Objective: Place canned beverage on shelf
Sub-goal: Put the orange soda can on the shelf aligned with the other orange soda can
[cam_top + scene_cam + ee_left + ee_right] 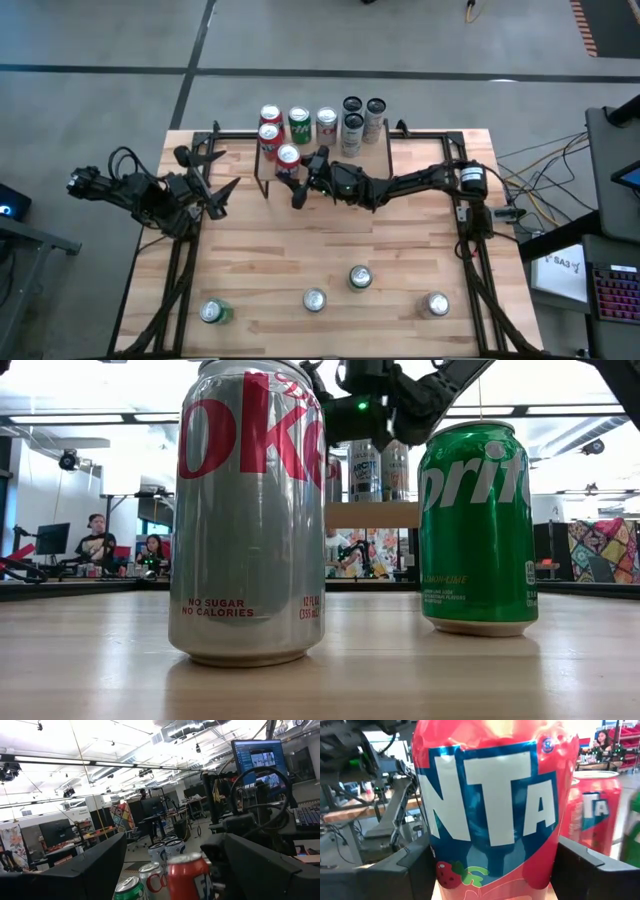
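Observation:
A red strawberry Fanta can is upright between the fingers of my right gripper, which is shut on it. In the high view this can is over the near part of the shelf, a small raised light-wood board. Behind it on the shelf stand more cans: red, green, white and dark. I cannot tell whether the held can's base rests on the board. My left gripper waits open over the table's left side, touching nothing. My right gripper pinches the Fanta can's side wall low down, one finger on each side. The fingers come in roughly level from the table's right side. The can is upright. Its base is cut off by the picture's edge.
Several loose cans stand on the near part of the table: a green one, a silver one, a green Sprite and a silver one. Bare wood lies between them and the shelf. Black clamps sit at the table's far corners.

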{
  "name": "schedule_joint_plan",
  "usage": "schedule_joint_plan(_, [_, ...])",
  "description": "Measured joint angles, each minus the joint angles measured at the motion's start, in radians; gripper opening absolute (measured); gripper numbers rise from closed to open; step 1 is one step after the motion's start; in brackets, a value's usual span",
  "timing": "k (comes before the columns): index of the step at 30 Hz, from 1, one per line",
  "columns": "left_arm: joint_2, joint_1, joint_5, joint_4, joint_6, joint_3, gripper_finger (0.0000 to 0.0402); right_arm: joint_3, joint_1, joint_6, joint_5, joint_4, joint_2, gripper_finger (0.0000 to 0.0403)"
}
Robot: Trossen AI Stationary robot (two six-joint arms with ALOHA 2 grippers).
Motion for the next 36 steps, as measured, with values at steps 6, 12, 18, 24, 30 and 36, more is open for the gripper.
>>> schedule_joint_plan(6, [0.002, 0.000, 0.000, -0.008, -0.001, 0.000, 0.0322, 0.067, 0.000, -0.034, 0.008, -0.024, 0.057, 0.0280])
schedule_joint_plan(12, [0.002, 0.000, -0.004, -0.009, -0.001, 0.000, 0.0322, 0.091, 0.000, -0.047, 0.036, -0.091, 0.056, 0.0280])
schedule_joint_plan(18, [0.002, 0.000, -0.004, -0.009, -0.001, 0.000, 0.0322, 0.089, -0.002, -0.046, 0.062, -0.145, 0.057, 0.0280])
schedule_joint_plan(24, [0.002, 0.000, -0.004, -0.010, -0.001, 0.000, 0.0322, 0.086, -0.002, -0.036, 0.093, -0.187, 0.057, 0.0280])
schedule_joint_plan(30, [0.002, 0.000, -0.004, -0.010, -0.001, 0.000, 0.0322, 0.084, -0.004, -0.034, 0.124, -0.197, 0.057, 0.0280])
schedule_joint_plan(36, [0.003, 0.000, -0.004, -0.010, -0.002, 0.000, 0.0322, 0.084, -0.004, -0.019, 0.153, -0.197, 0.057, 0.0289])
